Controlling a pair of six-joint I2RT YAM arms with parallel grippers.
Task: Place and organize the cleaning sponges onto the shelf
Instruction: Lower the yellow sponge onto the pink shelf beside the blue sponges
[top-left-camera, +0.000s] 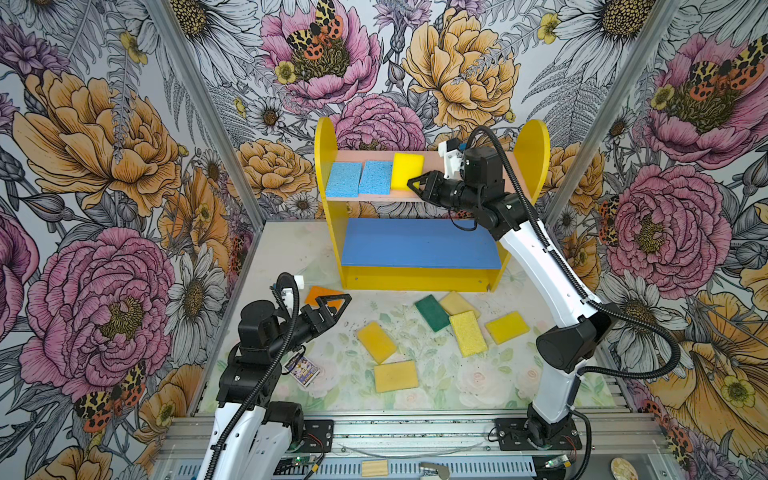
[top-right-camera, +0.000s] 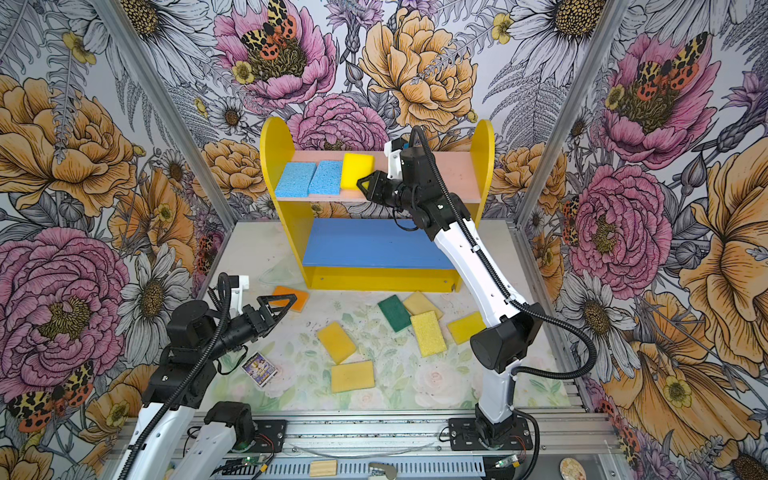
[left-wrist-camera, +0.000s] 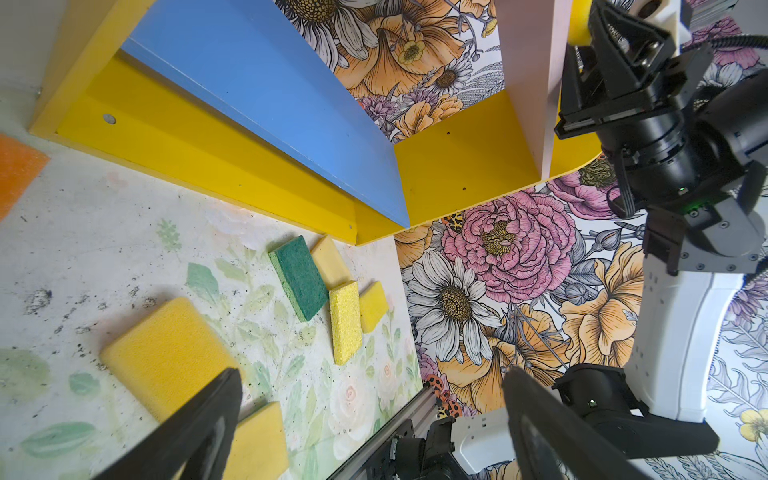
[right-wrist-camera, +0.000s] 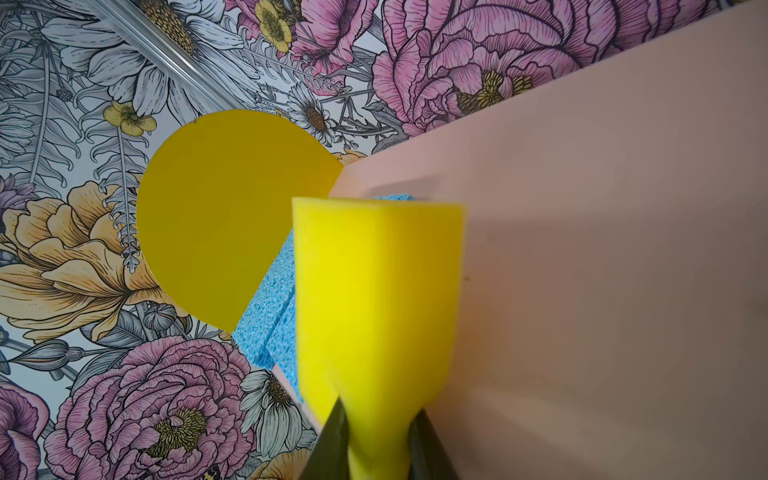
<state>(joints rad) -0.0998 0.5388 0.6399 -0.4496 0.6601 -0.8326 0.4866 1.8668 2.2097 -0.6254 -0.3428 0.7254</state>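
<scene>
My right tool (right-wrist-camera: 376, 415) pinches a yellow sponge (top-left-camera: 407, 170) on the shelf's (top-left-camera: 328, 199) pink board (top-left-camera: 430, 164), just beside two blue sponges (top-left-camera: 344, 179). My left tool (top-left-camera: 343, 306) hangs spread wide above the bench (top-left-camera: 291, 249), near an orange sponge (top-left-camera: 316, 294). Seven loose sponges (top-left-camera: 468, 333) lie before the shelf.

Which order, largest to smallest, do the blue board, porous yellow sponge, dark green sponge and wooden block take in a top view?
1. blue board
2. porous yellow sponge
3. dark green sponge
4. wooden block
</scene>
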